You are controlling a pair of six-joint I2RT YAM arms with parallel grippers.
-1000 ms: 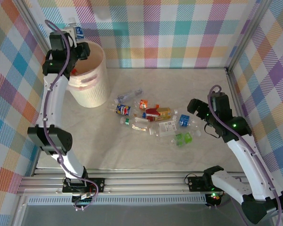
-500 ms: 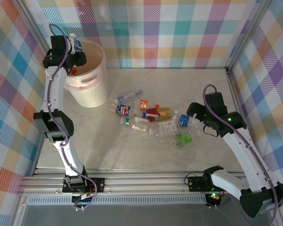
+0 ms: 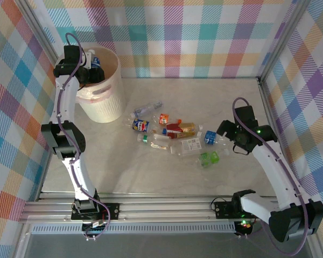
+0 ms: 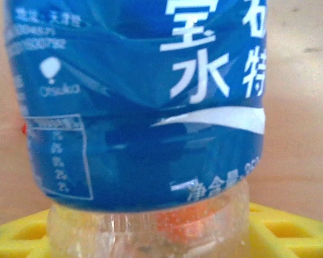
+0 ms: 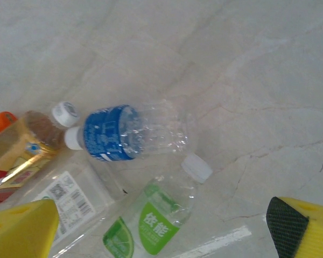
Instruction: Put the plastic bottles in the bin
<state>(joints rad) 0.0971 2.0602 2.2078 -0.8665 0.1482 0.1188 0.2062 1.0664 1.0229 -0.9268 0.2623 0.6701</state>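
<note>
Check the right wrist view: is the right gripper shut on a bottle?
No, the right gripper has its fingers wide apart, with the blue-label bottle and green-label bottle lying loose on the table.

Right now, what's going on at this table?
The left claw is opening around a blue-labelled bottle, letting it go over the mouth of the bin. The right claw is open and empty above the pile of bottles lying on the table, nearest a blue-wrapped clear bottle and a green-labelled bottle.
</note>
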